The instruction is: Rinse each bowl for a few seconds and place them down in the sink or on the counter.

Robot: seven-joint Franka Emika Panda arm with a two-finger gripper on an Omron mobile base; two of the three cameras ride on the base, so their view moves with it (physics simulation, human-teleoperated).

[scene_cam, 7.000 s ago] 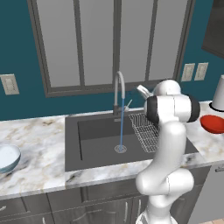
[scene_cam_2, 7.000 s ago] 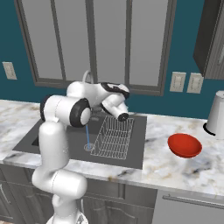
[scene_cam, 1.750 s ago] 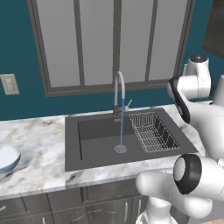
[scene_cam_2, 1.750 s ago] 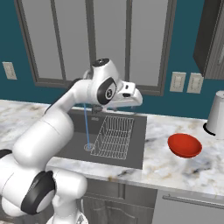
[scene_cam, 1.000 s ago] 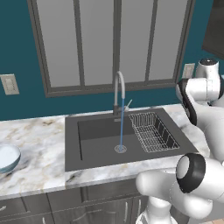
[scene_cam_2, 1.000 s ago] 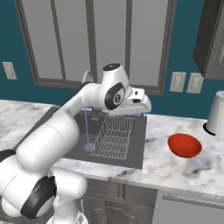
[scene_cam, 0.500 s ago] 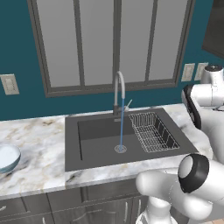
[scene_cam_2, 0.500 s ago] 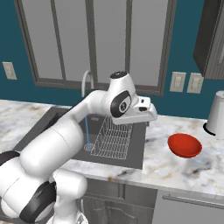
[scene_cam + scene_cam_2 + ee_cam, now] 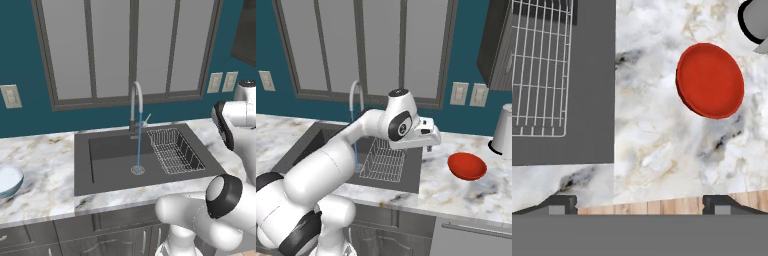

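The glossy red bowl [image 9: 467,166] sits on the marble counter [image 9: 456,192] right of the sink; from the hand camera the red bowl [image 9: 710,87] lies ahead and to the right. My gripper [image 9: 430,146] hovers above the sink's right rim, left of that bowl, and in the hand view the gripper [image 9: 640,205] is open with nothing between its fingertips [image 9: 559,204]. The pale blue-grey bowl [image 9: 6,180] rests on the counter [image 9: 45,170] far left of the sink [image 9: 107,150]. A thin stream of water [image 9: 139,145] runs from the tap [image 9: 136,102].
A wire rack [image 9: 174,150] lies in the right part of the basin, and the rack [image 9: 539,70] shows again at upper left from the hand. A white jar [image 9: 503,131] stands at the back right of the counter, behind the red bowl.
The arm has swung to the right, carrying the open gripper from beside the tap's handle to the sink's right rim, closer to the red bowl. Bowls have not moved.
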